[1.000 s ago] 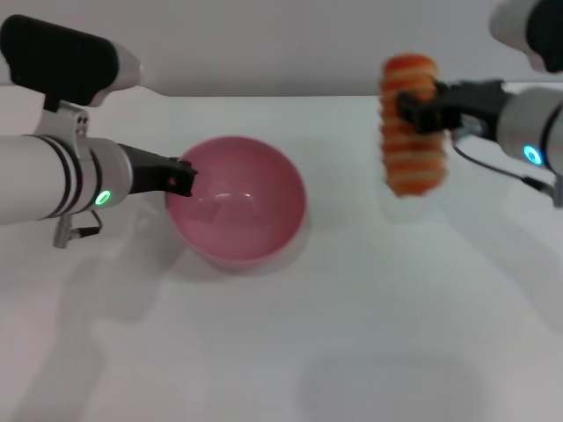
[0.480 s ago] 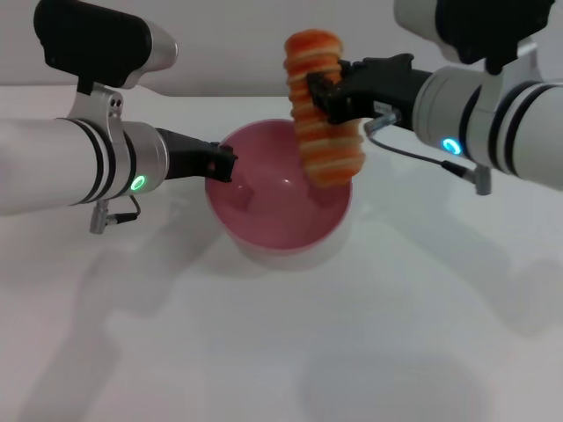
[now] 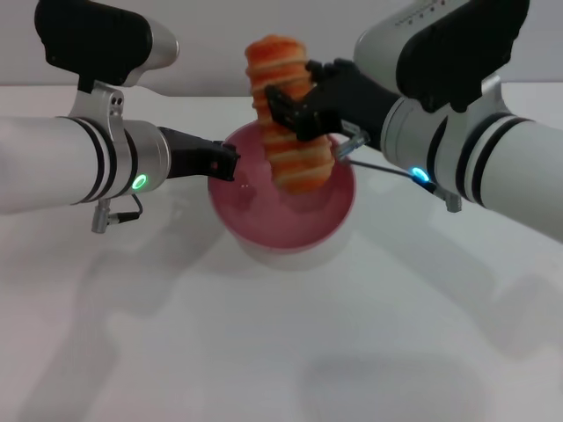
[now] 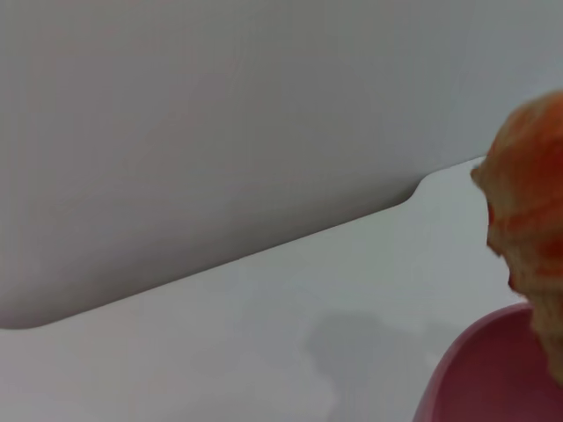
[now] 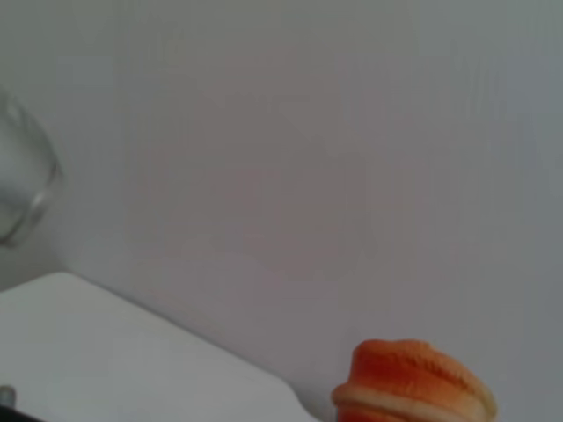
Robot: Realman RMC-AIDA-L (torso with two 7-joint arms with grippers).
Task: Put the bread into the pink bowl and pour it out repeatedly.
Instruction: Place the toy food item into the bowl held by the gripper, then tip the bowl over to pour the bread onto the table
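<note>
Here, we cannot see the lower tip of the bread (image 3: pixel 287 114) clearly; it hangs upright above the pink bowl (image 3: pixel 281 230), clamped in our right gripper (image 3: pixel 286 112). Our left gripper (image 3: pixel 225 164) pinches the bowl's rim above the white table (image 3: pixel 264 352).

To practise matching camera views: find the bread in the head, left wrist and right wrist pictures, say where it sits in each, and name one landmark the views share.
Head view: the bread stands nearly upright at top centre, held by the right gripper over the pink bowl.
Left wrist view: at the right edge, above the bowl's rim.
Right wrist view: only its top end, at the bottom edge, right of centre.
Shared landmark: the white table's far edge against the grey wall.
</note>
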